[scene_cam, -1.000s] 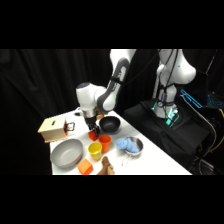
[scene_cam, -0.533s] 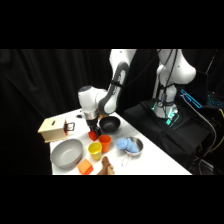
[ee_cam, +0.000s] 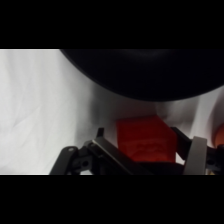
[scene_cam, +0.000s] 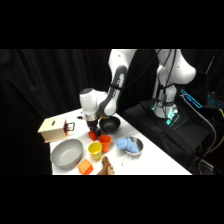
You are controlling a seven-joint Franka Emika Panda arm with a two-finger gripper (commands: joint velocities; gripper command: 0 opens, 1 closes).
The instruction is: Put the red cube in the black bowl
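Note:
The red cube point(scene_cam: 93, 135) point(ee_cam: 145, 141) rests on the white table just left of the black bowl point(scene_cam: 110, 125), whose dark rim fills the top of the wrist view point(ee_cam: 145, 75). My gripper point(scene_cam: 92, 128) point(ee_cam: 147, 150) is down over the cube and open. One finger stands on each side of the cube, with a small gap showing at each side. The cube's lower part is hidden behind the gripper's black linkage in the wrist view.
An orange cup point(scene_cam: 105, 141) and a yellow cup point(scene_cam: 95, 150) stand just in front of the cube. A grey bowl point(scene_cam: 66, 152), a wooden box point(scene_cam: 52, 130), an orange block point(scene_cam: 85, 167), a brown object point(scene_cam: 106, 167) and a metal pot with blue contents point(scene_cam: 130, 145) surround them.
The gripper has come down slightly over the red cube. The cube, the bowl and the other objects have not moved.

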